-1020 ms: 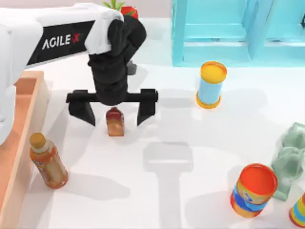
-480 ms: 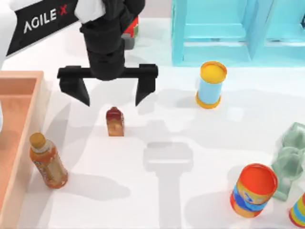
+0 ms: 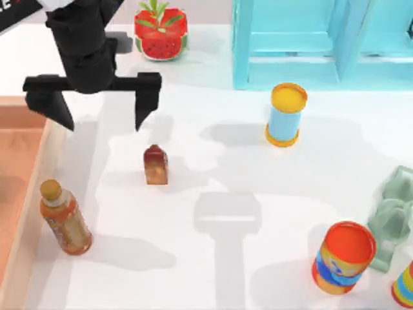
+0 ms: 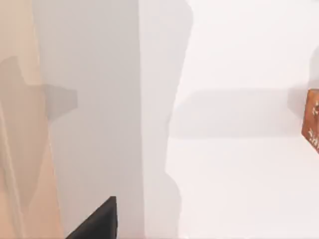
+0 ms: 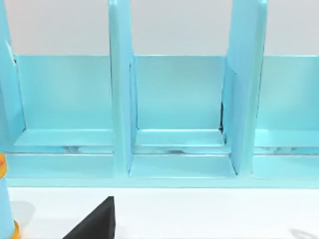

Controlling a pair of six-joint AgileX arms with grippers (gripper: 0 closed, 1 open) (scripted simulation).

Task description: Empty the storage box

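The storage box point(image 3: 45, 169) of light orange-tan wood lies along the table's left edge; what it holds is out of view. Its rim also appears in the left wrist view as the storage box rim point(image 4: 20, 124). My left gripper point(image 3: 102, 123) hangs open and empty above the table beside the box's far right corner, one fingertip over the rim. A small reddish-brown bottle point(image 3: 155, 165) stands on the table just right of and nearer than the gripper. An orange bottle with a tan cap point(image 3: 64, 217) stands against the box's outer wall. My right gripper faces the shelf, one dark fingertip point(image 5: 94, 221) showing.
A turquoise-blue shelf frame point(image 3: 322, 42) fills the back right. A watermelon-patterned pot point(image 3: 161, 31) stands at the back. A blue can with a yellow top point(image 3: 286, 115), an orange can point(image 3: 343, 257), a pale green figure point(image 3: 393, 216) and a striped can point(image 3: 405, 287) stand on the right.
My left gripper, open throughout, has lifted away from the small reddish-brown bottle and swung left toward the storage box. The bottle stays standing where it was.
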